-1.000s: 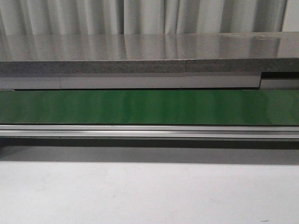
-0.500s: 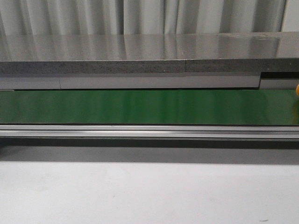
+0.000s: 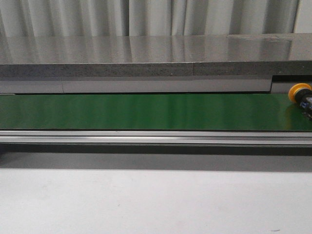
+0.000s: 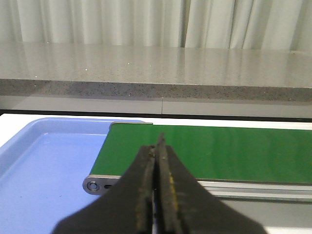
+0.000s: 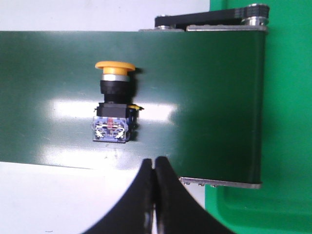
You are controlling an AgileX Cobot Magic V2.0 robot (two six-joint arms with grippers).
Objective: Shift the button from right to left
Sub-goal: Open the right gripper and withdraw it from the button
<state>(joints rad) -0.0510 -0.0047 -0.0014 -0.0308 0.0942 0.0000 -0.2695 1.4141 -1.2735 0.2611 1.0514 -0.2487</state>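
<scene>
The button point(image 3: 301, 96) has a yellow-orange round head on a black body. It lies on its side on the green conveyor belt point(image 3: 146, 111) at the far right edge of the front view. In the right wrist view the button point(image 5: 114, 102) lies on the belt point(image 5: 204, 97) just beyond my right gripper point(image 5: 154, 162), which is shut and empty. My left gripper point(image 4: 158, 146) is shut and empty, in front of the belt's left end point(image 4: 219, 151). Neither gripper shows in the front view.
A blue tray point(image 4: 44, 161) sits beside the belt's left end. A green bin point(image 5: 263, 209) sits by the belt's right end roller point(image 5: 214, 19). A grey stone counter point(image 3: 146, 58) runs behind the belt, and a metal rail point(image 3: 146, 137) along its front.
The button has come into the front view from the right edge, moving left on the belt. Earlier it was not in view.
</scene>
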